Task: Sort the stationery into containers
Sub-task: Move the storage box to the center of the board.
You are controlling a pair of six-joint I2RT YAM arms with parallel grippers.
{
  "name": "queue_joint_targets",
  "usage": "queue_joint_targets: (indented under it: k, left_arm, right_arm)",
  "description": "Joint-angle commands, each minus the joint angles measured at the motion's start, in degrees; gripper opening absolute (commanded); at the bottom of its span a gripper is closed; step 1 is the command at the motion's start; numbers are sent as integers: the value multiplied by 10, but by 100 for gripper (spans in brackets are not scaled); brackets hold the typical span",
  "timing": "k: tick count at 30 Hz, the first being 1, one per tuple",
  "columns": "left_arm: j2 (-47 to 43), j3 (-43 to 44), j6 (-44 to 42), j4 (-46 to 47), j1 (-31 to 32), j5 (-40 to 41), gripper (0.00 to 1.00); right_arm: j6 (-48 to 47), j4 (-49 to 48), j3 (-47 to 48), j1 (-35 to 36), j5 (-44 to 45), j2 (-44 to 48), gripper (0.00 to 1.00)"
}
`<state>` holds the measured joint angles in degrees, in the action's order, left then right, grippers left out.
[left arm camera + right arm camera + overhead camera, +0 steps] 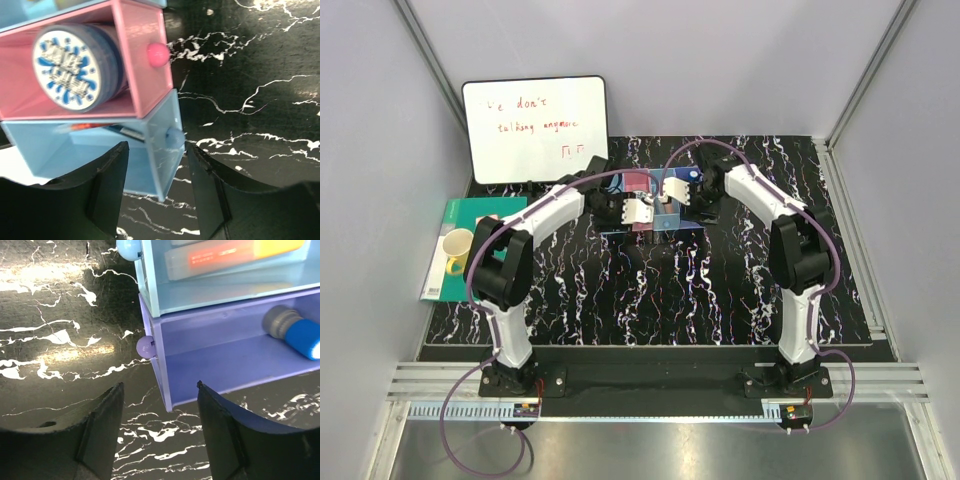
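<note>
The left gripper (157,148) is held part-open astride the knobbed wall of the blue bin (50,152); the right gripper (159,386) is spread wide at a corner of the purple bin (215,325).

From above, the row of four joined translucent plastic bins (660,224) lies largely under the left gripper (642,210) and right gripper (672,192); its contents are too small to tell. At the left wrist, the round white-and-blue tape roll (75,67) is blurred, its print unreadable, and the pink bin (145,60) holding it is cut off at the left edge. Below, a thin orange pen (85,126) is a smear. At the right wrist, the short blue-capped grey cylinder (295,335) and its purple-blue bin (210,370) run off the right edge.
</note>
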<state>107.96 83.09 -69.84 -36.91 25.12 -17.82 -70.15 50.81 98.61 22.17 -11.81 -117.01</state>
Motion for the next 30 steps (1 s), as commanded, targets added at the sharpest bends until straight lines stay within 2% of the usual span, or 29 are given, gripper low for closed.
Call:
queue_joint_targets:
  k: [1,5,6,14,16,18,22,30]
  left_arm:
    - [13,-3,-5,2,3,-5,52]
    - [15,-12,-10,1,3,-5,40]
    - [15,-14,-9,1,3,-6,38]
    - [15,-28,-13,1,3,-10,19]
    - [15,-32,-14,0,3,-12,9]
    - [15,-35,-13,-3,3,-18,7]
    - [5,-45,-20,-22,4,-27,3]
    - [-39,-87,-29,-59,13,-48,4]
  right_arm:
    - [-9,3,6,-7,-22,-11,65]
    - [-7,3,7,-9,-23,-20,52]
    - [-7,3,6,-9,-23,-22,44]
    - [1,3,-3,-9,-29,-27,24]
    - [2,3,-8,-9,-30,-25,19]
    - [2,3,-17,-8,-31,-22,11]
    - [1,4,-34,-6,-31,-3,9]
    - [0,14,-92,14,-37,55,9]
